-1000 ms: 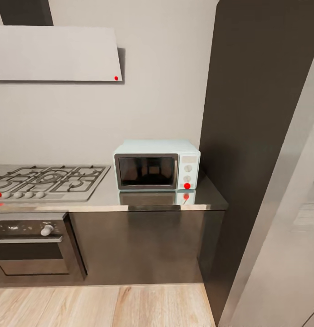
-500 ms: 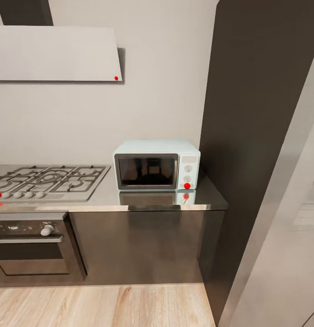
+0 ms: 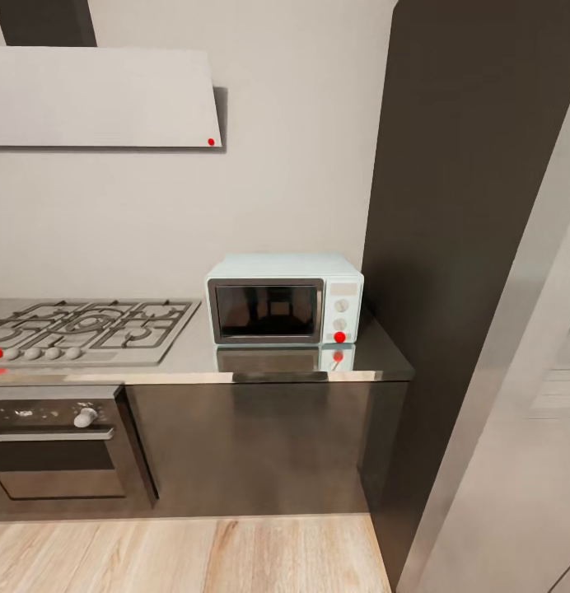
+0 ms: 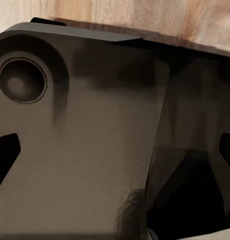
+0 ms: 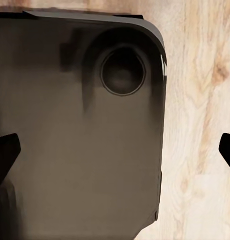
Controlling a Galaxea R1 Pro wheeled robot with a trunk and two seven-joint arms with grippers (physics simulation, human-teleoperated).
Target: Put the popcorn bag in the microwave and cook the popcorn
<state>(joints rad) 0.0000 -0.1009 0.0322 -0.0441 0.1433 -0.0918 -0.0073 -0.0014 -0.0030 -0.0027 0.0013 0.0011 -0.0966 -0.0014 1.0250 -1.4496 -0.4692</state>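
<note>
The microwave [image 3: 283,298], a pale mint-blue box with a dark glass door, two knobs and a red dot, stands with its door closed at the right end of the glossy grey countertop [image 3: 194,362]. The popcorn bag and the popcorn are out of view. In the left wrist view my left gripper [image 4: 115,160] is open, its dark fingertips [image 4: 5,160] at the picture's two sides, over my dark base. My right gripper [image 5: 115,152] is open as well, fingertips [image 5: 5,150] wide apart, above the base and the wooden floor [image 5: 204,125].
A gas hob [image 3: 87,325] with grey grates lies left of the microwave, with a built-in oven [image 3: 58,449] below and a hood [image 3: 100,97] above. A tall dark cabinet [image 3: 466,206] closes the counter's right end. Wooden floor [image 3: 194,556] lies before the cabinets.
</note>
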